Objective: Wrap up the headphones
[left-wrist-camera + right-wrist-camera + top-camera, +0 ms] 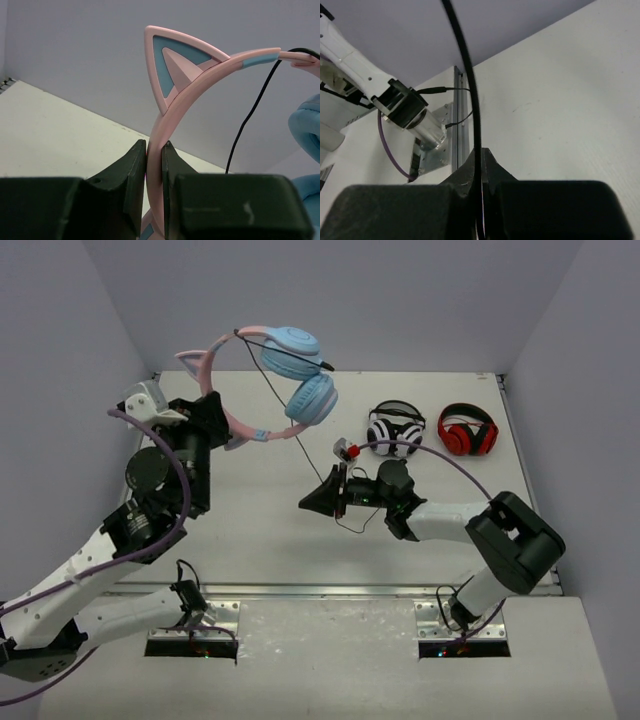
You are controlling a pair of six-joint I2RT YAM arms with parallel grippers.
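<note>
The headphones (pixel 300 370) hang in the air over the back left of the table, pink cat-ear headband up, light blue ear cups to the right. My left gripper (pixel 222 415) is shut on the headband (pixel 190 85), which is pinched between its fingers (pixel 154 150) just below a cat ear. The thin black cable (pixel 283 405) runs down from the cups to my right gripper (pixel 308 502) at mid-table. In the right wrist view the cable (pixel 467 65) passes between the closed jaws of that gripper (pixel 481 155), shut on it. A short tail of cable hangs below.
White-and-black headphones (pixel 396 427) and red-and-black headphones (pixel 468 430) lie at the back right of the table. Grey walls enclose the table on three sides. A metal rail (pixel 330 590) runs along the near edge by the arm bases.
</note>
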